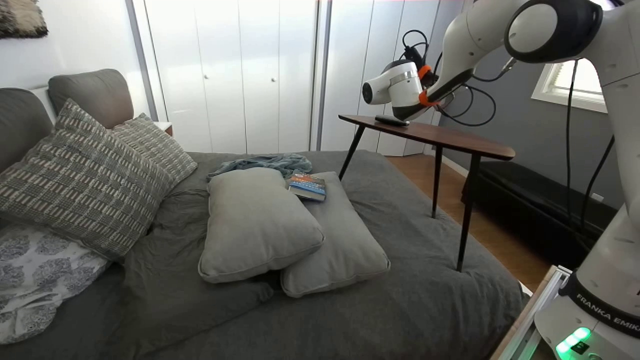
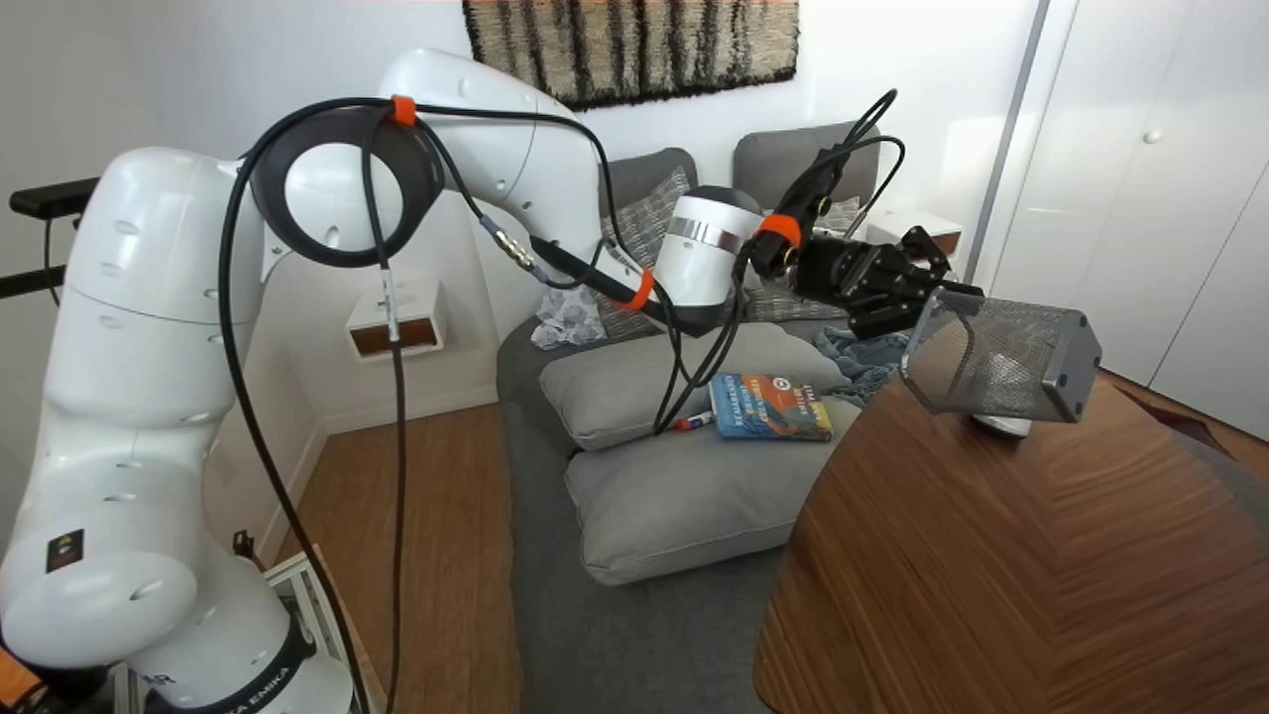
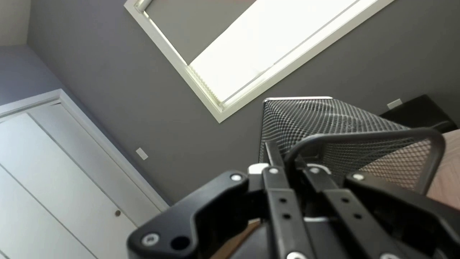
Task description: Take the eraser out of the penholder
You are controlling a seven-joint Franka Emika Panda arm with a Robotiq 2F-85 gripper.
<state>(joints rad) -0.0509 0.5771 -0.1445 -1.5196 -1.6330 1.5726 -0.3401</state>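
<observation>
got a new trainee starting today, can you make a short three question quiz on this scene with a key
1. Multiple choice. How is the penholder held?
A) upright
B) upside down, opening straight down
C) tipped over sideways

2. True or false. The pincer has the penholder by its rim.

3. Short answer. What does the book rest on?

Key: 1. C. 2. True. 3. A grey pillow.
</observation>
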